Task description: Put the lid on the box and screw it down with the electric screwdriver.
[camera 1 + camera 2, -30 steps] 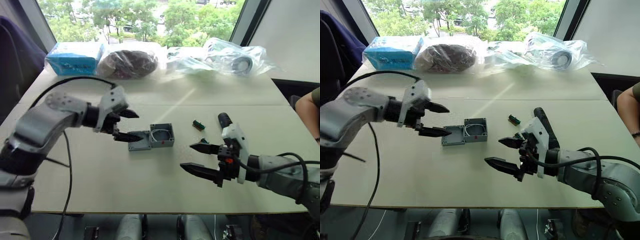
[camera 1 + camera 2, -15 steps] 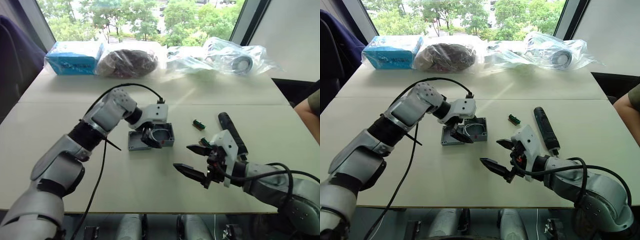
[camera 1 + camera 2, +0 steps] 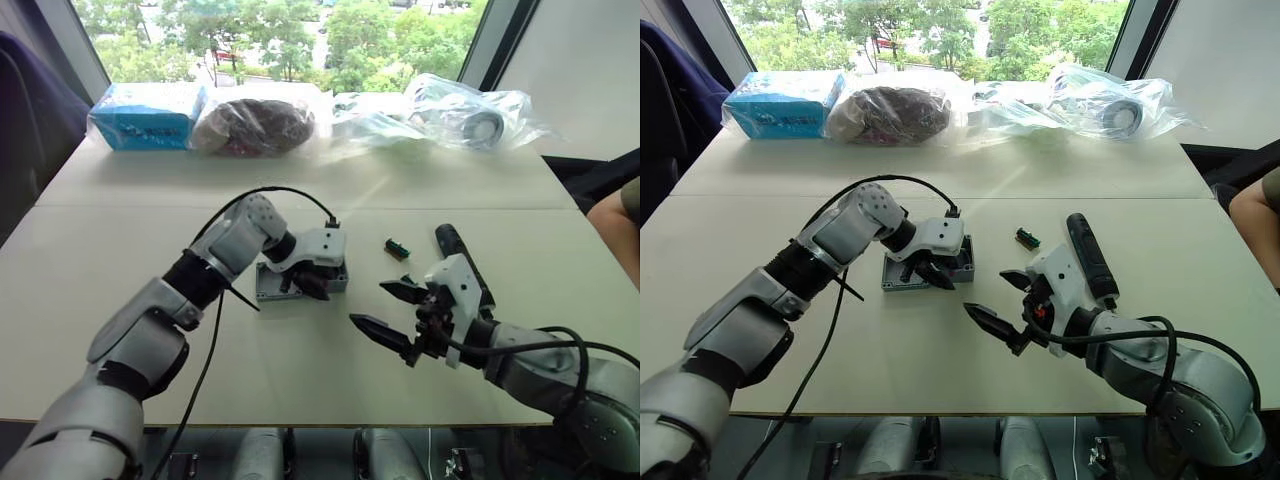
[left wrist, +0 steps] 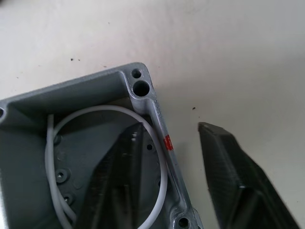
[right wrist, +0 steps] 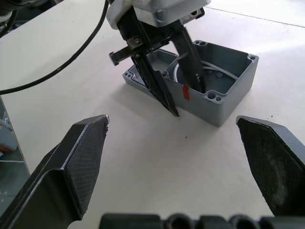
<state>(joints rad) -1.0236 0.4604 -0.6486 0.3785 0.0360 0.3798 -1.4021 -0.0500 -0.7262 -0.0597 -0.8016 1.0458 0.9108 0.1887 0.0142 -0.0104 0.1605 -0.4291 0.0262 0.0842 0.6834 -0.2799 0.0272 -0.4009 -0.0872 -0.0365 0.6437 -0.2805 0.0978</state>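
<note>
Now straddling the wall of the box (image 5: pixel 217 90) with the left pincer (image 5: pixel 178 81) open, empty; right pincer (image 5: pixel 176 157) wide, empty.

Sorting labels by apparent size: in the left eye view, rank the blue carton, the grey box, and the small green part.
1. Blue cardboard carton, though farthest away.
2. Grey plastic box, partly covered by the left end effector.
3. Small green part, clearly smallest.

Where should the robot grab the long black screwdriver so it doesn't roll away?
Probably around the middle of the electric screwdriver, coming from above with jaws across its width. It lies flat on the table, and the open right gripper is nearest.
</note>
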